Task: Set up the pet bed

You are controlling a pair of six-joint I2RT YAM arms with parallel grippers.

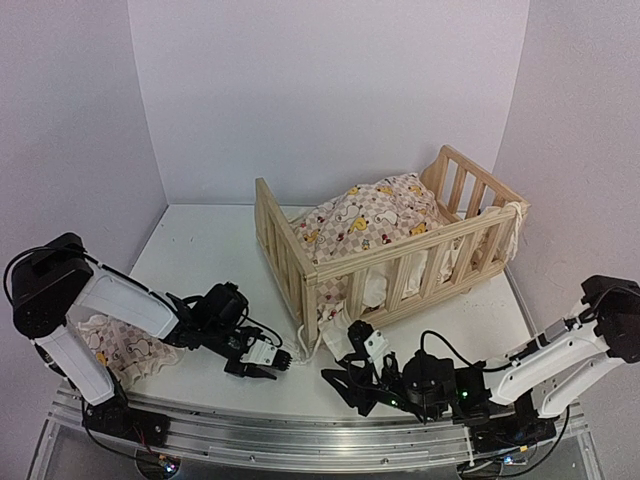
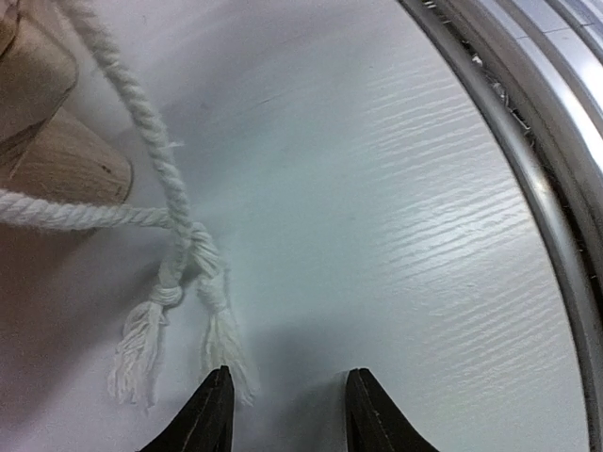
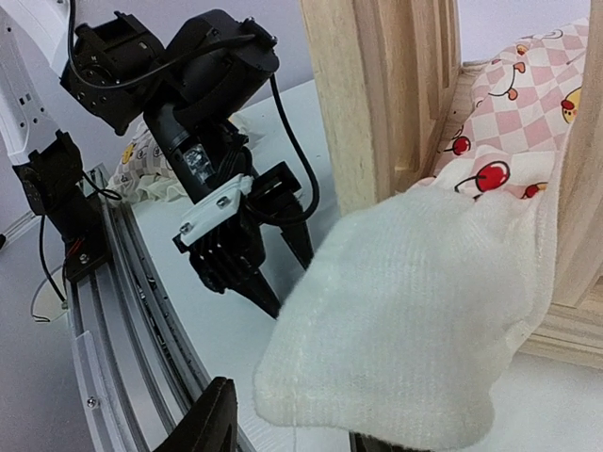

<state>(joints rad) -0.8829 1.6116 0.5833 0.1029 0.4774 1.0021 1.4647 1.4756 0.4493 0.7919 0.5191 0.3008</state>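
The pine pet bed frame (image 1: 300,262) stands at centre right. Its checked duck-and-cherry cushion (image 1: 375,220) lies bunched inside, and a white ruffle corner (image 1: 338,337) hangs out at the front left post. Two tie strings (image 2: 179,282) with frayed ends lie on the table by the frame's foot (image 2: 57,160). My left gripper (image 1: 284,362) is open just short of the string ends in the left wrist view (image 2: 289,410). My right gripper (image 1: 345,385) is open, and the white ruffle flap (image 3: 405,320) hangs over its right finger and the gap (image 3: 292,438).
A second patterned ruffled piece (image 1: 122,346) lies at the left under the left arm. The aluminium rail (image 1: 300,432) runs along the near table edge and also shows in the left wrist view (image 2: 556,235). The left gripper (image 3: 268,273) stands close beside the right one.
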